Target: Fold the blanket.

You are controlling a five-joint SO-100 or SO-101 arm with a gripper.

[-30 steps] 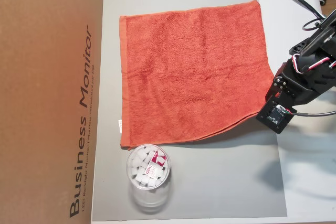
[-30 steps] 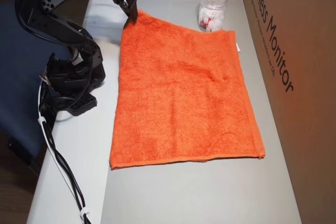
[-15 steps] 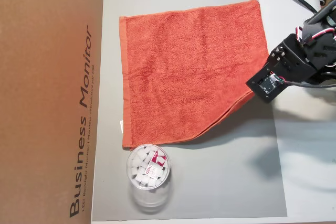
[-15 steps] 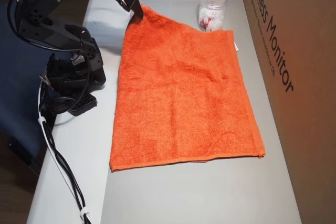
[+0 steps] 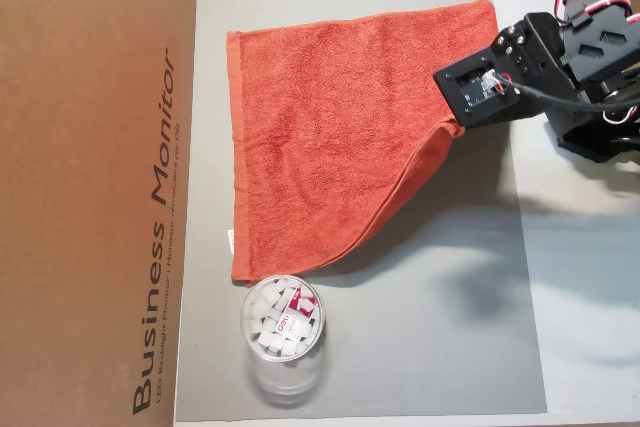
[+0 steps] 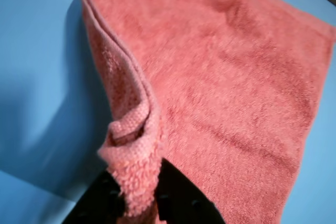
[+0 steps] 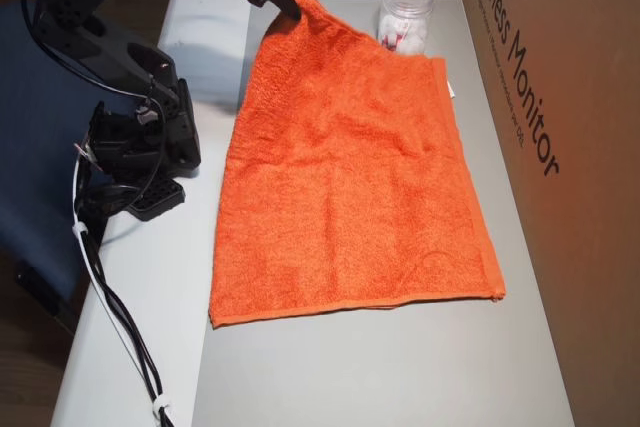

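Blanket (image 5: 330, 137): lies on the grey mat (image 5: 450, 327), 1 corner raised off it, cloth sloping down to the flat part.
Gripper (image 6: 140, 203): clamped on that raised corner.
Plastic cup (image 5: 283, 330): just beside the blanket's edge.

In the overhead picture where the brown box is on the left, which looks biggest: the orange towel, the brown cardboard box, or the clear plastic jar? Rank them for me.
Largest to smallest, as they appear in that overhead view:
1. The cardboard box, though it runs off the picture's edge.
2. The towel, clearly smaller; one corner is lifted toward the camera.
3. The plastic jar, clearly smallest.
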